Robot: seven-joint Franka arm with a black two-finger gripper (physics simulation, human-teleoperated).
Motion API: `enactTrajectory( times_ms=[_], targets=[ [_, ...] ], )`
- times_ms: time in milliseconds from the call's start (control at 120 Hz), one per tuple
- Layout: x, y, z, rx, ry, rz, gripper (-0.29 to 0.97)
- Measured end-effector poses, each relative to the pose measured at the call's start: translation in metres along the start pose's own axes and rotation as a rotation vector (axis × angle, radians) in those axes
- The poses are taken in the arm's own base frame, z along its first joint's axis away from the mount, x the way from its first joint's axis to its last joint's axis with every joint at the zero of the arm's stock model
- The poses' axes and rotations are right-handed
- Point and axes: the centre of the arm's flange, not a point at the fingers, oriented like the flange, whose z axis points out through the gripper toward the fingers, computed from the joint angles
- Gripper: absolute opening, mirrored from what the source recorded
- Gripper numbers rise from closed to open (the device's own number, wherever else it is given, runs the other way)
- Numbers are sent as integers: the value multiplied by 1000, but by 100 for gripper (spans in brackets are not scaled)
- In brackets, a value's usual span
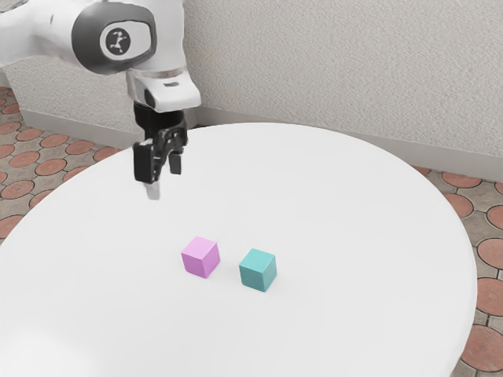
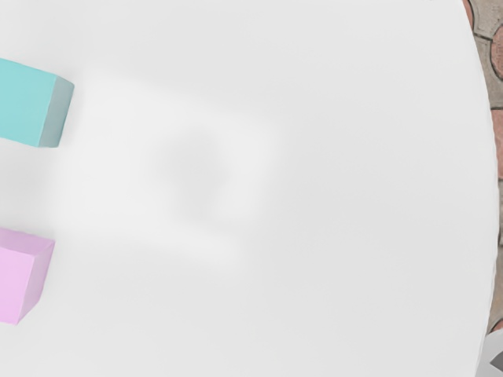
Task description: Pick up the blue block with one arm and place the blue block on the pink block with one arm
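Note:
The blue block (image 1: 258, 269), a teal-blue cube, rests on the round white table (image 1: 354, 236) just to the exterior view's right of the pink block (image 1: 200, 257), with a small gap between them. My black gripper (image 1: 163, 181) hangs above the table, behind and to the exterior view's left of both blocks, well apart from them. Its fingers stand open with nothing between them. In the wrist view the blue block (image 2: 27, 102) and the pink block (image 2: 22, 275) sit side by side, both partly cut off, and a faint shadow of my hand lies on the table (image 2: 314, 236).
The table's curved rim (image 2: 483, 196) shows in the wrist view, with brick-patterned floor (image 2: 497, 94) beyond it. A grey plaster wall (image 1: 354, 63) stands behind the table. Bare white tabletop surrounds the two blocks.

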Motion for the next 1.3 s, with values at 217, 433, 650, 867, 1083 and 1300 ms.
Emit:
enactTrajectory(
  times_ms=[217,433,650,867,1083,1300],
  targets=[
    [69,-16,84,-38,17,203,68],
    [97,-14,125,-18,72,259,68],
    [104,-30,142,-15,94,263,68],
    [47,-85,156,-27,115,152,68],
    [66,-89,169,-20,87,207,68],
    [79,-116,188,-16,95,223,68]
  ],
)
